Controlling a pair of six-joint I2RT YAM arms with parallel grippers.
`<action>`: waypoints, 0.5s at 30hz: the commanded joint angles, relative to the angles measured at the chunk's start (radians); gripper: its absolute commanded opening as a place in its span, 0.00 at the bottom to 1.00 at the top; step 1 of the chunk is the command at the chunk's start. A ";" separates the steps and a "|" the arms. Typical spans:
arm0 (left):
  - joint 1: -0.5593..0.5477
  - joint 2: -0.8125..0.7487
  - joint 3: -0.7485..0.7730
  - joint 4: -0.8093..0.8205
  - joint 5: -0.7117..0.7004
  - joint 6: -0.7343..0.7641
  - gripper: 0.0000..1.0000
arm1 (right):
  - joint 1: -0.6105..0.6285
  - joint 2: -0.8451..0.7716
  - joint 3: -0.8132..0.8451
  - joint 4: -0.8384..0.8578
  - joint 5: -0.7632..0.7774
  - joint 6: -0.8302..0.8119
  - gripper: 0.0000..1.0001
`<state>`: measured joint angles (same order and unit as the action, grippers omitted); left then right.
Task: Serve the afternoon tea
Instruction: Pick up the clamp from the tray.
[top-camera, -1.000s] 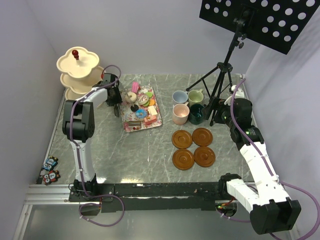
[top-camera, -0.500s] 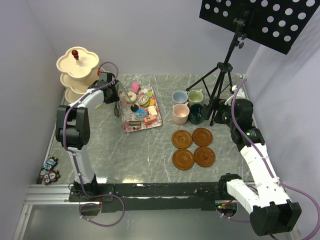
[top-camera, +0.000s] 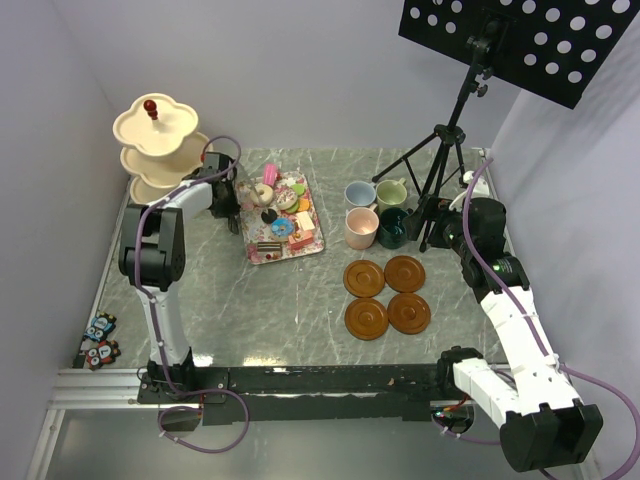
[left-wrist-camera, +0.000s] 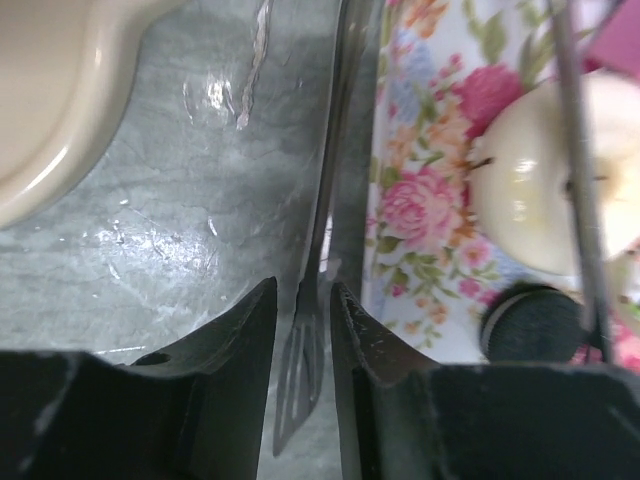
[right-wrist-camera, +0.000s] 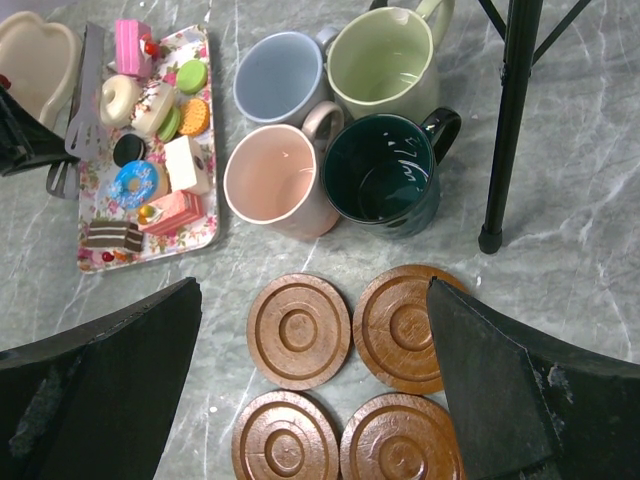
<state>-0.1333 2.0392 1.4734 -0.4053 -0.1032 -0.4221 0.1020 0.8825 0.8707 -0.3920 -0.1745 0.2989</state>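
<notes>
Metal tongs (left-wrist-camera: 298, 390) lie between the left gripper's (left-wrist-camera: 303, 290) narrow-set jaws (pinch not confirmable), long axis running away along the tray's (left-wrist-camera: 420, 200) left edge. Cakes (left-wrist-camera: 540, 190) sit on it, right of the claw. Right gripper (right-wrist-camera: 312, 290): wide open.

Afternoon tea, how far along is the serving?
Done: nothing; cakes sit on the floral tray, mugs beside bare saucers. In hand: left gripper straddles the tongs, grip unclear. Left: plate cakes on the stand, set mugs on saucers.
</notes>
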 joint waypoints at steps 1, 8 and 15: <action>0.003 0.013 0.044 -0.007 -0.018 0.032 0.33 | 0.001 -0.008 0.050 -0.001 -0.003 0.005 1.00; 0.003 0.001 0.041 0.009 -0.018 0.062 0.15 | 0.001 0.001 0.051 0.002 -0.003 0.009 1.00; 0.003 -0.082 -0.008 0.079 -0.027 0.109 0.01 | -0.001 0.006 0.053 0.008 0.000 0.008 1.00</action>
<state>-0.1333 2.0495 1.4750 -0.3939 -0.1036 -0.3565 0.1020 0.8867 0.8707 -0.3985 -0.1741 0.2989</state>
